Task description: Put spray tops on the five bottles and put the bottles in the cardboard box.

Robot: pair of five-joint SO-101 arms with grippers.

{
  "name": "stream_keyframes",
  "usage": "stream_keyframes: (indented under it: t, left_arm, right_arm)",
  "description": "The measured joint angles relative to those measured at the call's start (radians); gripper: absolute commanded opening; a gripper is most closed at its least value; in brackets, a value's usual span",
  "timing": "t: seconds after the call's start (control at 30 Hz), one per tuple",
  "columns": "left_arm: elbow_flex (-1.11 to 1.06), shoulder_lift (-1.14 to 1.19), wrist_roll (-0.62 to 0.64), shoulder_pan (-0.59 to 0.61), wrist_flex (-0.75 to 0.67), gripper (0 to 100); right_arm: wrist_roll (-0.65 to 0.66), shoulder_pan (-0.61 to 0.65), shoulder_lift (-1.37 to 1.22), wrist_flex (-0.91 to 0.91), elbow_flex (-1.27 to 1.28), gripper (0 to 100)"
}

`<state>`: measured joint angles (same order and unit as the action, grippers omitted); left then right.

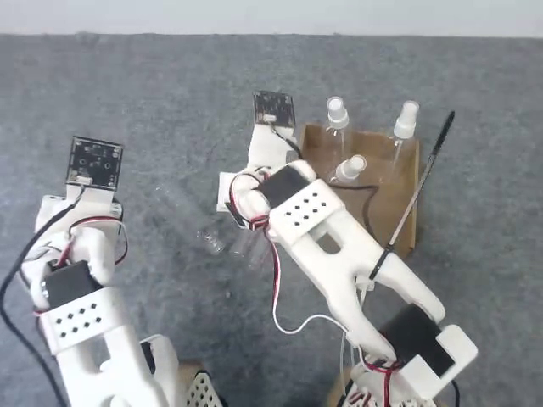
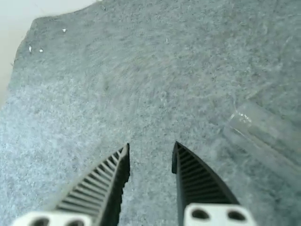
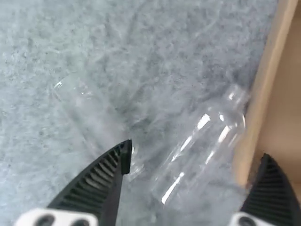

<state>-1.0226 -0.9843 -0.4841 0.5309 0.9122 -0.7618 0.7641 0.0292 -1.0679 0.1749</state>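
- Grey carpet covers the tabletop (image 1: 153, 85), with a pale strip beyond its far edge.
- Far left, my left tool (image 2: 150, 148) hangs over bare carpet, its jaws apart and nothing between them.
- To the right of that arm, a capless clear bottle (image 1: 191, 216) lies on its side on the carpet, well apart from the cardboard box (image 1: 390, 182).
- In the middle, my right tool (image 3: 196, 150) is spread wide. A second capless bottle (image 3: 202, 141) lies on its side between the jaws, just beside the box's outer wall. The jaws are not clamped on it.
- At the right, the box sits open on the carpet and holds three spray-topped bottles (image 1: 337, 119). Two stand along its far side and one is nearer the middle, close to my right arm.
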Motion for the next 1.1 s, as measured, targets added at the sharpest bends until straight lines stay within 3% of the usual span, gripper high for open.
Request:
stream_keyframes:
  t: [0.13,0.33,0.73,1.1]
  left_arm:
    - [-0.002,0.000,0.000,0.000,0.000,14]
    - [-0.002,0.000,0.000,0.000,0.000,14]
    - [-0.037,0.000,0.000,0.000,0.000,14]
    - [-0.037,0.000,0.000,0.000,0.000,14]
  right_arm:
    - [-0.109,0.048,0.000,0.021,0.023,34.0]
    - [-0.203,0.052,0.000,0.238,0.209,33.6]
    - [-0.218,0.025,0.000,0.494,0.377,33.6]
    - [-0.218,0.025,0.000,0.512,0.405,33.5]
